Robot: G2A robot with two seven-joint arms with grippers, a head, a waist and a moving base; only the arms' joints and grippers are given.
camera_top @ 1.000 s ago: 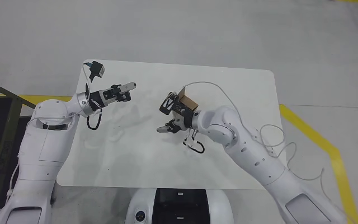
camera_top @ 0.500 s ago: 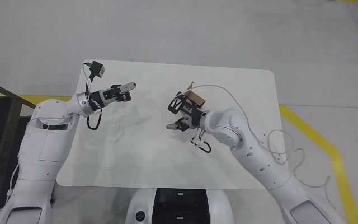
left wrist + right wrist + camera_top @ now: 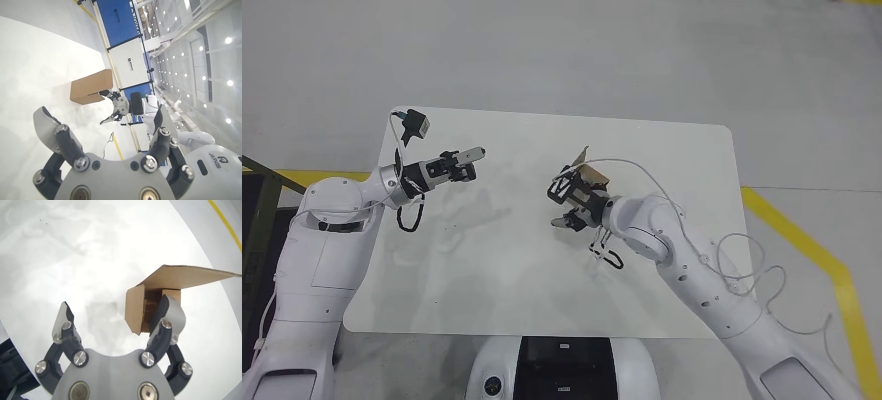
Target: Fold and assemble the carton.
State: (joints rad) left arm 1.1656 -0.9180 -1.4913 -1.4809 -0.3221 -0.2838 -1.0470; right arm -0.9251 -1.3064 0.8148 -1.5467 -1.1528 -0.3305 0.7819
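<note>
On the table [image 3: 492,285], the wide-open right fingers [image 3: 173,310], one inside the carton [image 3: 134,311], have shifted rightward; left fingers [image 3: 45,119] open, empty

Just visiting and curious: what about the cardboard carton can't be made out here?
Top view: the carton is too small to read its flaps; the right end effector overlaps one side.
Right wrist view: its inside is dark, behind a finger.
Left wrist view: its far side faces away.
</note>
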